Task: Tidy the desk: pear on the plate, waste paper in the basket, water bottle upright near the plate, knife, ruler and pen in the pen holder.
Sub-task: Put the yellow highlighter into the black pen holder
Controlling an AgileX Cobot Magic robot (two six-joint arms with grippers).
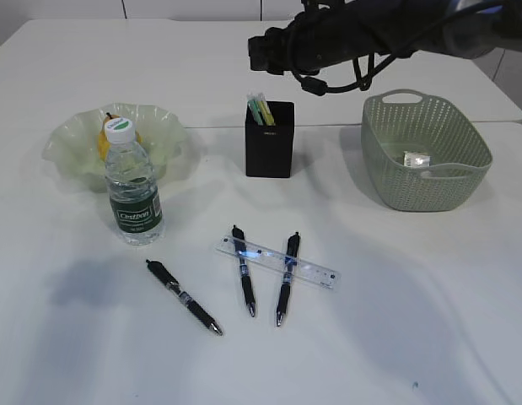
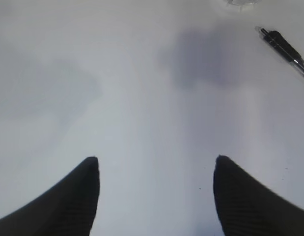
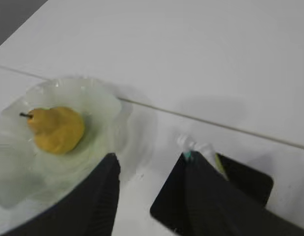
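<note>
The yellow pear (image 3: 56, 129) lies on the pale green wavy plate (image 3: 110, 105). In front of the plate stands the upright water bottle (image 1: 132, 190). A black pen holder (image 1: 269, 143) holds a yellow-green and white handle (image 1: 261, 110), seemingly the knife. Three black pens (image 1: 183, 297) (image 1: 244, 272) (image 1: 286, 278) lie on the table, and the clear ruler (image 1: 315, 272) rests across two of them. Waste paper (image 1: 417, 158) sits in the green basket (image 1: 387, 169). My right gripper (image 3: 149, 160) hovers open and empty above the holder (image 3: 250, 189). My left gripper (image 2: 156, 160) stands open over bare table, a pen (image 2: 284, 46) far ahead on its right.
The right arm (image 1: 353, 34) reaches in from the upper right, high over the pen holder. A seam between two tabletops (image 1: 210, 126) runs behind the plate and holder. The left arm does not show in the exterior view.
</note>
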